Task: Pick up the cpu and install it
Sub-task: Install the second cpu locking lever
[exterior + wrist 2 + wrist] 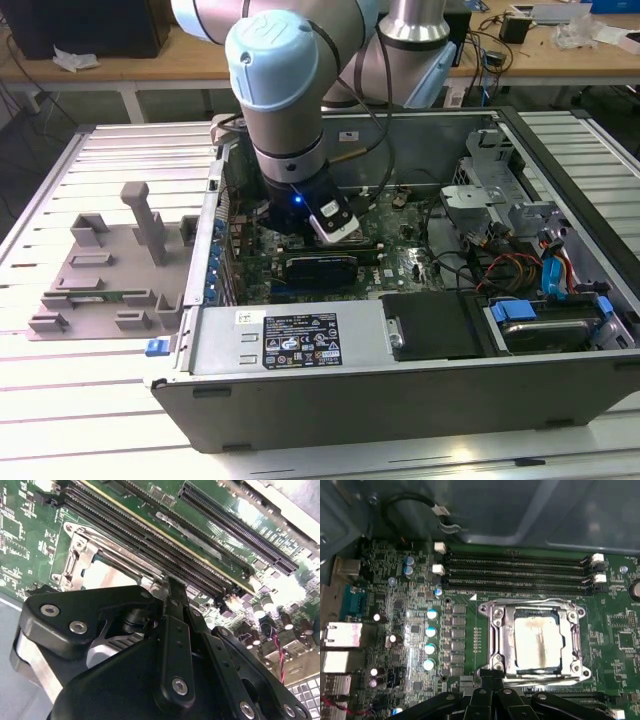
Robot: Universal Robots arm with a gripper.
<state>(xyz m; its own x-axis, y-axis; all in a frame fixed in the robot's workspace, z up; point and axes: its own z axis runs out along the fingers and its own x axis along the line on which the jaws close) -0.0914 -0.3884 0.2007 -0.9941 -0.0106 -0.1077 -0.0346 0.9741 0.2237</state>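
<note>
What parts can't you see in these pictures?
- Gripper fingertips: in the first wrist view they end at the socket frame edge; whether they touch it can't be told.
- Cpu: in the second wrist view the gripper's black body covers most of it.
- Motherboard: in the exterior view the arm blocks the socket area.

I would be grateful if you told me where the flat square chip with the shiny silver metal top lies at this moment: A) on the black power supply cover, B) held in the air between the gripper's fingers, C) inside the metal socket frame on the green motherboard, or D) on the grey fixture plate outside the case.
C: in the first wrist view the flat square chip with the shiny silver top sits framed by the metal socket frame on the green motherboard.
</note>
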